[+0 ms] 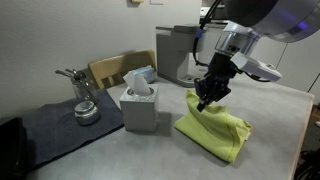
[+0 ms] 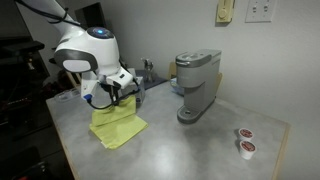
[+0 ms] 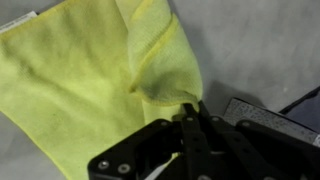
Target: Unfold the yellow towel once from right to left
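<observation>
The yellow towel lies on the grey table, pale lime-yellow, with one edge lifted; it also shows in an exterior view and fills the wrist view. My gripper is shut on a pinched fold of the towel's edge and holds it raised above the rest of the cloth. In the wrist view the closed fingers grip the bunched corner. In an exterior view the gripper hangs over the towel's far edge.
A white tissue box stands next to the towel. A dark grey-blue mat carries a metal pot. A grey coffee machine stands on the table with two small pods nearby. A wooden chair is behind.
</observation>
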Controlling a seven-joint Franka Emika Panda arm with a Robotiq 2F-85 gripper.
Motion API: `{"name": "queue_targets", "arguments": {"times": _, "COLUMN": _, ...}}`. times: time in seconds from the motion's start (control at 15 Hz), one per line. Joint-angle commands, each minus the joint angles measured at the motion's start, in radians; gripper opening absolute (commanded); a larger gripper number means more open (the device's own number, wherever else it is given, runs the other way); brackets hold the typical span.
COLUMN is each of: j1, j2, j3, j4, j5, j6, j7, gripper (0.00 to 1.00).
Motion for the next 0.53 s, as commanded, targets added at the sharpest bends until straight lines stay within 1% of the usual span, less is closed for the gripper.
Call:
{"name": "queue_targets", "arguments": {"times": 0.0, "j1": -0.046, "j2": 0.041, "j3": 0.059, "j4": 0.049, "j5": 0.206, "j6": -0.031, "j7": -0.187, "gripper": 0.01}}
{"name": "queue_targets", "arguments": {"times": 0.2, "j1": -0.065, "j2": 0.068, "j3": 0.072, "j4": 0.077, "j5": 0.328, "j6": -0.090, "j7": -0.347, "gripper": 0.01}}
{"name": "queue_targets", "arguments": {"times": 0.4, "j1": -0.089, "j2": 0.100, "j3": 0.064, "j4": 0.097, "j5": 0.382, "j6": -0.193, "j7": -0.501, "gripper": 0.01}}
{"name": "queue_targets", "arguments": {"times": 0.47, "j1": -0.053, "j2": 0.110, "j3": 0.013, "j4": 0.107, "j5": 0.399, "j6": -0.252, "j7": -0.555, "gripper": 0.01}}
